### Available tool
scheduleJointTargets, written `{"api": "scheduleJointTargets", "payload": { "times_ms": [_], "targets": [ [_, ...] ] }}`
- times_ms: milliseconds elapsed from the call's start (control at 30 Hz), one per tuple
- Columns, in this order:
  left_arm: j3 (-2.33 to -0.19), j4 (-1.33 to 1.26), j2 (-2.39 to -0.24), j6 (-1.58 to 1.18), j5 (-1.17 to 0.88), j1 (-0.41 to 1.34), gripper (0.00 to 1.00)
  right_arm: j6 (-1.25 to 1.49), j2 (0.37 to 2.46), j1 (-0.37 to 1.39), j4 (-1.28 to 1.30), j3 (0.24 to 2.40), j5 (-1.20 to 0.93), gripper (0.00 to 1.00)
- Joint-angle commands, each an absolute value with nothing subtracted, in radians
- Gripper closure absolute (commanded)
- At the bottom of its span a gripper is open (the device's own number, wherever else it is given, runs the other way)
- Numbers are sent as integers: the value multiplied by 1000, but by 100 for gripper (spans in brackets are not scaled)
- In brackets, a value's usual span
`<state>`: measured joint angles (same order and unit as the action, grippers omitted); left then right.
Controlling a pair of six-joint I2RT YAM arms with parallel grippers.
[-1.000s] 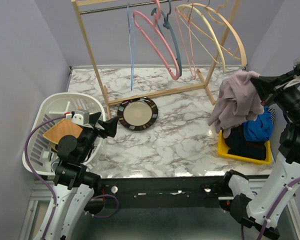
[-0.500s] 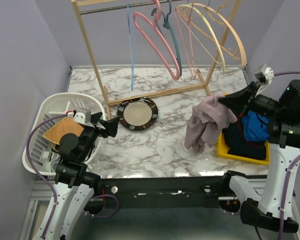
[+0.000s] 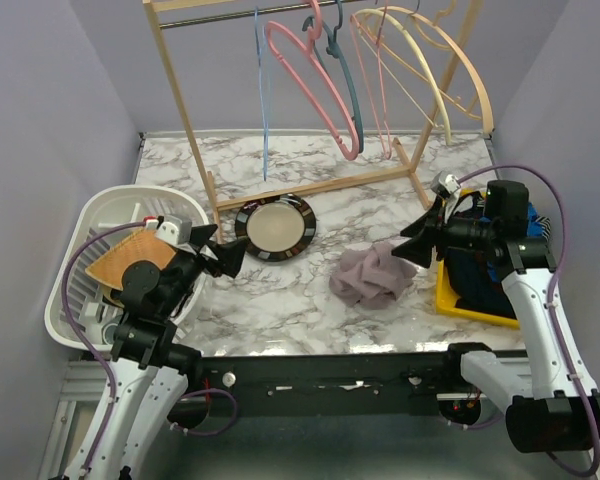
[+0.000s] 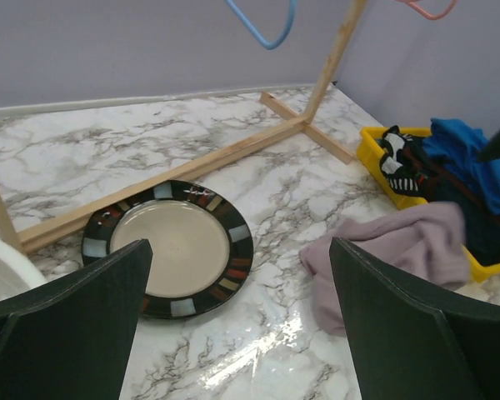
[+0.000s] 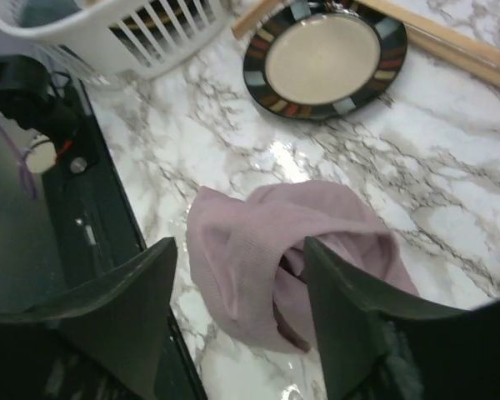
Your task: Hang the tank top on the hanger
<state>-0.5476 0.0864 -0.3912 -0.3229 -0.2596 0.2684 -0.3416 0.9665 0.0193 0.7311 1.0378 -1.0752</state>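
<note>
One pink hanger (image 3: 352, 150) hangs just beside the hanger (image 3: 263, 120).

We are seeing the tank top (image 3: 372, 277) lying on the table (image 3: 280, 295), between the plate (image 3: 275, 227) at its left and the bin (image 3: 480, 311) of clothes at its right. The hanger (image 3: 263, 100) is hanging on the rack (image 3: 178, 100) behind, and the basket (image 3: 70, 290) is sitting far left.

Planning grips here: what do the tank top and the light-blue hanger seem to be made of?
The tank top: soft matte knit fabric, probably; it lies crumpled in loose folds. The hanger: thin, smooth, light blue, likely plastic or coated wire; too slim to tell which.
</note>
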Motion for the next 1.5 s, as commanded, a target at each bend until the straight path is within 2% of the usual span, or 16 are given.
{"api": "scheduleJointTargets", "payload": {
  "times_ms": [0, 67, 133, 300, 433, 467, 600, 667, 700, 733, 800, 933, 1100, 1233, 1300, 1467],
  "targets": [
    [-532, 5, -425, -366, -439, 265, 1, -350, 974, 23, 580, 936, -882, 5],
    [-523, -25, -452, -382, -478, 265, 1, -338, 986, 17, 581, 919, -865, 0],
    [-526, -29, -483, -385, -506, 265, 1, -356, 1014, 5, 561, 865, -914, 0],
    [-538, -31, -557, -396, -587, 267, 1, -319, 1023, -34, 586, 896, -813, 0],
    [-569, -15, -636, -420, -631, 320, 1, -298, 974, -49, 563, 867, -841, 0],
    [-574, -6, -647, -420, -614, 387, 1, -287, 956, -52, 560, 868, -836, 0],
    [-600, 74, -678, -431, -396, 651, 1, -256, 942, -60, 543, 867, -792, 0],
    [-589, 69, -701, -466, -216, 759, 1, -244, 942, -61, 542, 868, -787, 0],
    [-591, 72, -713, -500, -140, 887, 1, -239, 942, -61, 541, 868, -788, 0],
    [-595, 65, -750, -521, 20, 946, 1, -236, 945, -61, 541, 868, -790, 0],
    [-607, 55, -805, -599, 171, 1119, 1, -229, 950, -61, 543, 870, -788, 0],
    [-730, 64, -1058, -746, 501, 1303, 1, -218, 951, -61, 538, 868, -784, 0],
    [-1009, 208, -1368, -908, 789, 1416, 1, -209, 945, -61, 535, 868, -775, 0],
    [-1341, 455, -1660, -1057, 841, 1430, 2, -203, 934, -63, 529, 865, -762, 0],
    [-1423, 579, -1735, -1127, 844, 1431, 2, -199, 931, -63, 529, 865, -755, 0],
    [-1462, 584, -1807, -1198, 865, 1431, 16, -195, 928, -63, 528, 865, -739, 0]
  ]
}}
